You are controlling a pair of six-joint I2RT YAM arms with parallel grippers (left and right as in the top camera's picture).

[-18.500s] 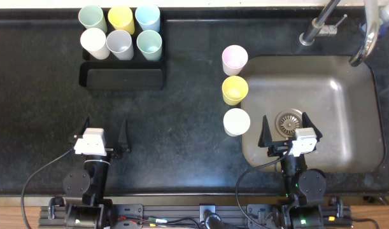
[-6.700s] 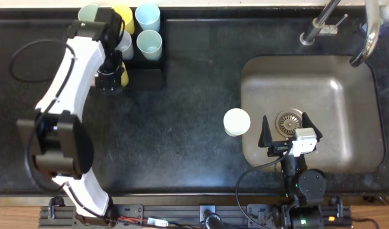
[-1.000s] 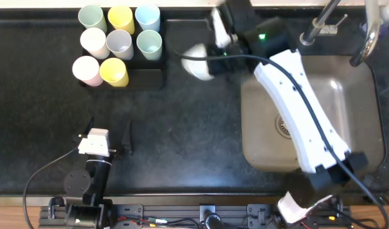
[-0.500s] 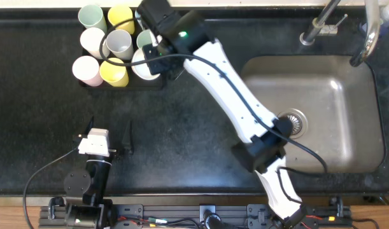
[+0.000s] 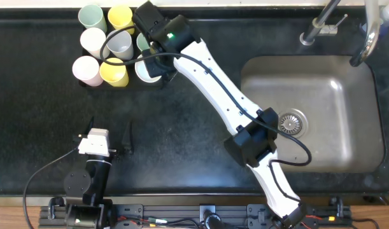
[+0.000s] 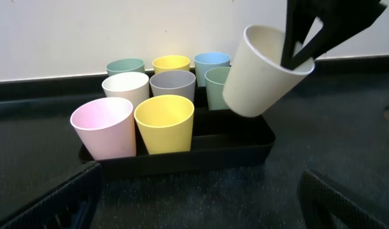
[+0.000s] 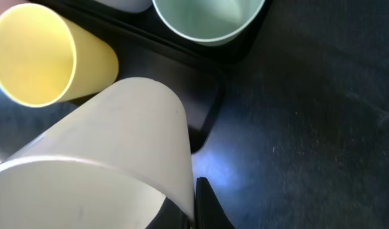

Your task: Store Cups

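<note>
- The left gripper [image 5: 108,127] rests low on the dark counter [image 5: 181,146] close to its base, its fingers spread wide with nothing between them.
- The right gripper [image 6: 297,59] is clamped on the rim of a white cup [image 6: 263,75], one finger inside the mouth and one outside.
- This cup hangs tilted under the gripper, over the front right corner of the black tray [image 6: 181,159], just beside a yellow cup [image 6: 165,122].
- There are nine cups in all: eight stand upright in the tray and one is in the gripper.
- Front row: a pink cup [image 6: 105,127], then the yellow one.
- Middle row: a second white cup [image 6: 125,86], a grey cup [image 6: 172,83] and a mint cup [image 6: 217,84].
- Back row: a sage green cup [image 6: 125,66], a second yellow cup [image 6: 171,63] and a blue cup [image 6: 212,60].
- By colour: two white, two yellow, two greenish, one pink, one grey, one blue.
- One steel sink [image 5: 334,133] lies well off to the right.
</note>
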